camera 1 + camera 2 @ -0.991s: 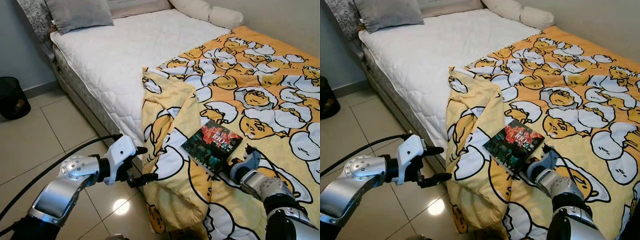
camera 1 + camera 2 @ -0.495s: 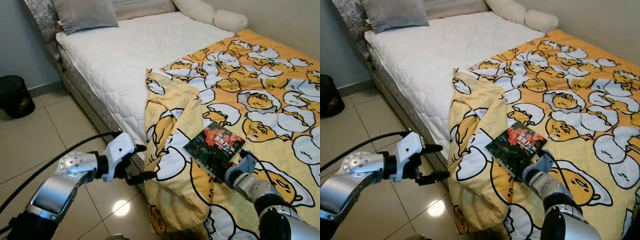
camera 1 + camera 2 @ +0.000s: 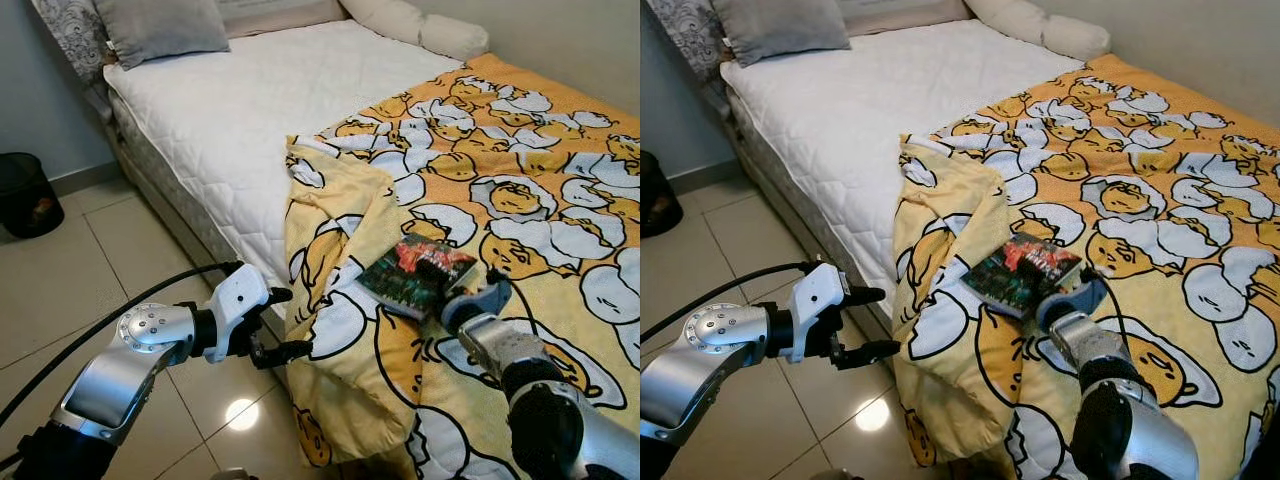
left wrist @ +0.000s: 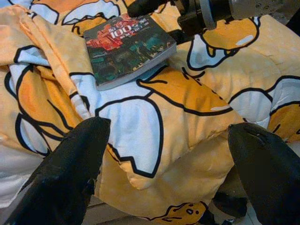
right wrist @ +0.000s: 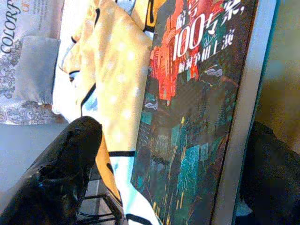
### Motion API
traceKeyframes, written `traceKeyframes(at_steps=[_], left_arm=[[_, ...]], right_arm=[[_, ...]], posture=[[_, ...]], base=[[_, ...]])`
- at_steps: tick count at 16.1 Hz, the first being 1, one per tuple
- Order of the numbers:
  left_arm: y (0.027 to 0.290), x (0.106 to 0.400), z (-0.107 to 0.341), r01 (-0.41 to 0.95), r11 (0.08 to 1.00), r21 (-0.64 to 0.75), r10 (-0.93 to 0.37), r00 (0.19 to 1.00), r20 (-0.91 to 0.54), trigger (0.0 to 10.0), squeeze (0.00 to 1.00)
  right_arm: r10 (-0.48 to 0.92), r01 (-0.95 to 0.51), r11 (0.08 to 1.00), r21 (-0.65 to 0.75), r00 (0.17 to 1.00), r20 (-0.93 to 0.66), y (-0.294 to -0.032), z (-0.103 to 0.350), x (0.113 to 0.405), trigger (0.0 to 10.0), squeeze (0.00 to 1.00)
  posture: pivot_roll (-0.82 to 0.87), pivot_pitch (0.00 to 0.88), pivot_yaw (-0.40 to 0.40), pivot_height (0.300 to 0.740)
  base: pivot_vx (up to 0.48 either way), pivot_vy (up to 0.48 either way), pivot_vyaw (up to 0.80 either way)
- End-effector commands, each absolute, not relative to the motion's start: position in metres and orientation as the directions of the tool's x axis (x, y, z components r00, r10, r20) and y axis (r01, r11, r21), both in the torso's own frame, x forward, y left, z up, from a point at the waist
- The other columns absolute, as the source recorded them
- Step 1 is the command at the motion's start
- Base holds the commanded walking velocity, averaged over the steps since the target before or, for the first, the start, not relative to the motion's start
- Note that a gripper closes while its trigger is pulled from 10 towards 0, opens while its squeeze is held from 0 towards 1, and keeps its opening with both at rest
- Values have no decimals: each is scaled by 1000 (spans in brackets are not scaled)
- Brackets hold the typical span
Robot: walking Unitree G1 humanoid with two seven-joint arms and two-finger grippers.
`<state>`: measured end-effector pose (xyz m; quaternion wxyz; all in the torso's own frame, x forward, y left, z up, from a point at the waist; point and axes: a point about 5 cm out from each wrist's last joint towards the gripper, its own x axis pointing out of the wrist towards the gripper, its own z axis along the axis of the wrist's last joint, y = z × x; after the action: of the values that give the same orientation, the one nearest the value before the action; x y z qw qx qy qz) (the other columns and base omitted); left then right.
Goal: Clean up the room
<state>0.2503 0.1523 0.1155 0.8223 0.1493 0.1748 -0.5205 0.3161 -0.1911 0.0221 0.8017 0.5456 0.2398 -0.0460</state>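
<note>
- Filling most of the left eye view from upper left to right edge: bed (image 3: 230, 110) with white quilted mattress, bare on its upper-left half.
- Spread over the right half of the bed and hanging off the near edge in a bunched fold at lower centre: yellow blanket (image 3: 520, 160) printed with egg figures.
- Covering the left and lower-left of the frame: glossy tiled floor (image 3: 90, 270), with a bright light reflection at lower centre.
- Lying at the head of the bed, upper left: grey pillow (image 3: 160, 28); a cream pillow (image 3: 415, 25) at top centre-right against the wall.
- Reaching in from the lower-left corner with a black cable looped behind it: left gripper (image 3: 288, 322), held above the floor just beside the hanging blanket fold, fingers spread wide apart, grasping nothing; in the left wrist view, both black fingers (image 4: 65, 173) seen either side of the fold, apart from it.
- Coming up from the lower-right corner over the blanket: right gripper (image 3: 455, 300), at the near corner of the book, fingers set either side of that corner; whether clenched on it, cannot tell.
- Resting on the blanket at centre-right, near end tilted up: dark book (image 3: 418, 272) with red and teal cover art and white characters.
- Standing on the floor at the left edge: black bin (image 3: 25, 195).
</note>
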Motion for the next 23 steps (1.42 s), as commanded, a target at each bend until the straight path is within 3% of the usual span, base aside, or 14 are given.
traceKeyframes(at_steps=[1,2,3,4,5,23], left_arm=[[154,253,120,904,418,86,-800,411,-437,10000,1000],[154,254,120,904,419,88,-799,413,-437,10000,1000],[154,254,120,904,419,89,-798,413,-438,10000,1000],[154,254,120,904,419,89,-798,413,-439,10000,1000],[154,254,120,904,419,89,-797,413,-440,10000,1000],[148,257,114,902,420,97,-800,419,-429,10000,1000]], right_arm=[[168,336,408,849,886,-432,-191,25,320,6706,0],[149,364,422,830,875,-460,-189,21,318,4392,0],[143,376,419,826,871,-469,-188,19,317,3608,0],[138,385,414,825,869,-475,-186,19,317,745,0],[140,385,410,827,869,-475,-183,19,318,0,0],[110,398,451,799,863,-493,-181,14,315,0,0]], posture=[[-1,0,-62,740],[4,0,-62,740],[4,0,-62,740],[6,0,-62,740],[6,0,-61,740],[10,0,-49,740]], base=[[0,0,0],[0,0,0],[0,0,0],[0,0,0],[0,0,0],[0,0,0]])
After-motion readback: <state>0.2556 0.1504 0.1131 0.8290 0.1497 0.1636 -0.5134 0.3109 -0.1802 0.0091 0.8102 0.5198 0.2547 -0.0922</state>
